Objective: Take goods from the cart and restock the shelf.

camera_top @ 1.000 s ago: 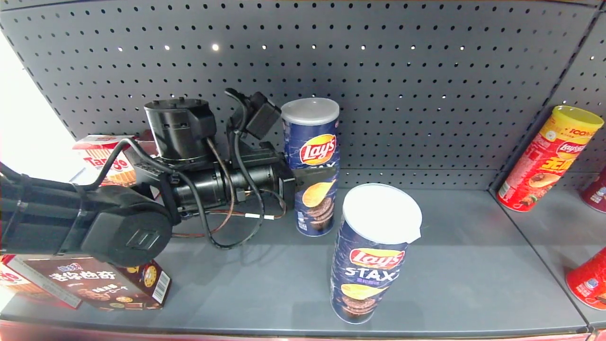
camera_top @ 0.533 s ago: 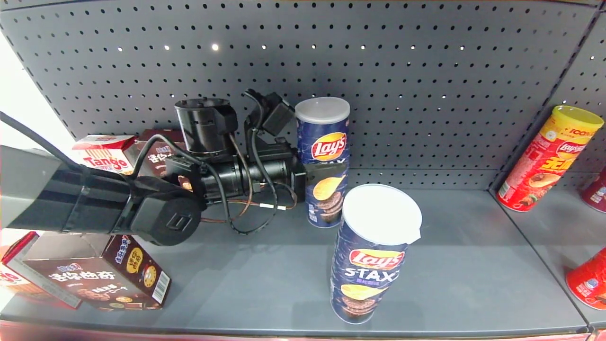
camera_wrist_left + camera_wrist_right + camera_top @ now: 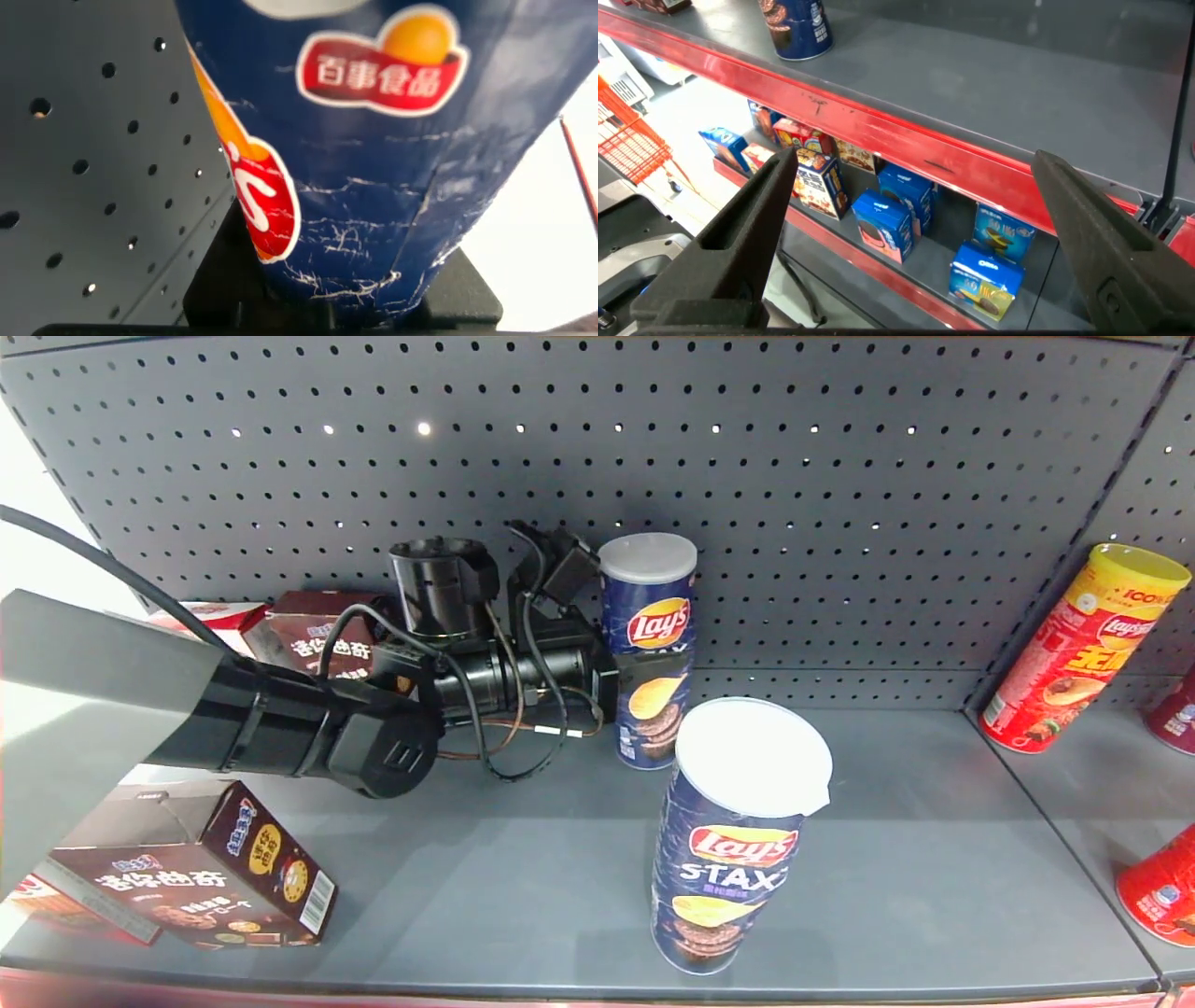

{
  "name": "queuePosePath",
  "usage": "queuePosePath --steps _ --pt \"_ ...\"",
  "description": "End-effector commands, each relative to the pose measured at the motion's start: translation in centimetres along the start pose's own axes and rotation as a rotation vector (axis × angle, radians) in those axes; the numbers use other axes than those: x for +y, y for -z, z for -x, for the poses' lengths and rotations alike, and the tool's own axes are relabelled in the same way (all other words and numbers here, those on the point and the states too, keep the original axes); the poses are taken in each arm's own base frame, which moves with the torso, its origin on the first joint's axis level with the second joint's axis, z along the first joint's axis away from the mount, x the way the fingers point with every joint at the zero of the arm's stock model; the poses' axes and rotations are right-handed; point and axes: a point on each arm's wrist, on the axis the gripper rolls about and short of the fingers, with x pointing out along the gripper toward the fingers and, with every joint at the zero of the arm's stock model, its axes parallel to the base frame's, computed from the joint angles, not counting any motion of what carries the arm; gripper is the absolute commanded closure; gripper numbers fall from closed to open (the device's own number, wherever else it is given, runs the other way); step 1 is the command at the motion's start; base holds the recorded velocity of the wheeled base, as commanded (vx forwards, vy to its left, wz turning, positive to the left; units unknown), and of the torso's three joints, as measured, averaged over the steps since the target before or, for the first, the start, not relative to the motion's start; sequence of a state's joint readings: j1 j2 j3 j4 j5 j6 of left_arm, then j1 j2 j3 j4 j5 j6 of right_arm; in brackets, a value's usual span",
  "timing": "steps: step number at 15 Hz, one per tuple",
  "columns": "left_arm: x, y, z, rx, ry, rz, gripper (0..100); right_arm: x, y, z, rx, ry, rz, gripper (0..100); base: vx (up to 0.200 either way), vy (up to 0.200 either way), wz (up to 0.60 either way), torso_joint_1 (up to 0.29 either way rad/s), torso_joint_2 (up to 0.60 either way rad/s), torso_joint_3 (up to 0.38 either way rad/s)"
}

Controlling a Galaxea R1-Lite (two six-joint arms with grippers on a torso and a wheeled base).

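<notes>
My left gripper (image 3: 655,668) comes in from the left and is shut on a blue chip can (image 3: 650,616) with a white lid. The can is upright, close to the pegboard back wall; its blue side (image 3: 392,177) is right before the left wrist camera. I cannot tell whether its base touches the grey shelf (image 3: 915,859). A second blue chip can (image 3: 733,831) stands at the shelf's front, to the right of the held one; its base (image 3: 796,26) is in the right wrist view. My right gripper (image 3: 924,233) is open and holds nothing, in front of the shelf's red edge (image 3: 906,131).
Brown cookie boxes (image 3: 191,877) and a red-and-white wafer box (image 3: 217,616) lie on the shelf's left. Red chip cans (image 3: 1083,649) stand in the bay to the right. Blue boxes (image 3: 889,213) fill the lower shelf. An orange cart (image 3: 631,140) stands off to the side.
My left arm has carried the blue can to the right and deeper toward the pegboard. The front can and the boxes have stayed put.
</notes>
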State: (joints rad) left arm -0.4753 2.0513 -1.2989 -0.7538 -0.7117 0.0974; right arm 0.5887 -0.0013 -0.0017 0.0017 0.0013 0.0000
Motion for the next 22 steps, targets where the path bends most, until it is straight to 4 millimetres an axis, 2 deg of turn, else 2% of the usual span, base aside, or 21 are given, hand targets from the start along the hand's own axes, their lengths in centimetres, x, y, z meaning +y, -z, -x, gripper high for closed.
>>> queuePosePath --steps 1,10,11,16,20,22 --pt "0.6 0.7 -0.6 0.004 -0.001 0.002 100 0.0 0.0 0.0 0.001 -0.001 0.0 0 0.0 0.0 0.0 0.0 0.0 0.0" --pt "1.0 1.9 -1.3 0.017 0.001 -0.019 100 0.0 0.0 0.0 0.001 -0.001 0.0 0 0.0 0.0 0.0 0.0 0.0 0.0" --pt "1.0 2.1 -1.3 0.021 0.001 -0.033 0 0.0 0.0 0.0 0.001 -0.001 0.0 0 0.0 0.0 0.0 0.0 0.0 0.0" --pt "1.4 1.4 -0.6 0.017 -0.022 -0.038 0 0.0 0.0 0.0 0.001 -0.001 0.0 0 0.0 0.0 0.0 0.0 0.0 0.0" --pt "1.2 -2.7 2.3 -0.038 -0.106 -0.091 0 0.0 0.0 0.0 0.001 -0.001 0.0 0 0.0 0.0 0.0 0.0 0.0 0.0" --pt "0.6 -3.4 3.2 -0.031 -0.187 -0.094 0 0.0 0.0 0.0 0.001 -0.001 0.0 0 0.0 0.0 0.0 0.0 0.0 0.0"
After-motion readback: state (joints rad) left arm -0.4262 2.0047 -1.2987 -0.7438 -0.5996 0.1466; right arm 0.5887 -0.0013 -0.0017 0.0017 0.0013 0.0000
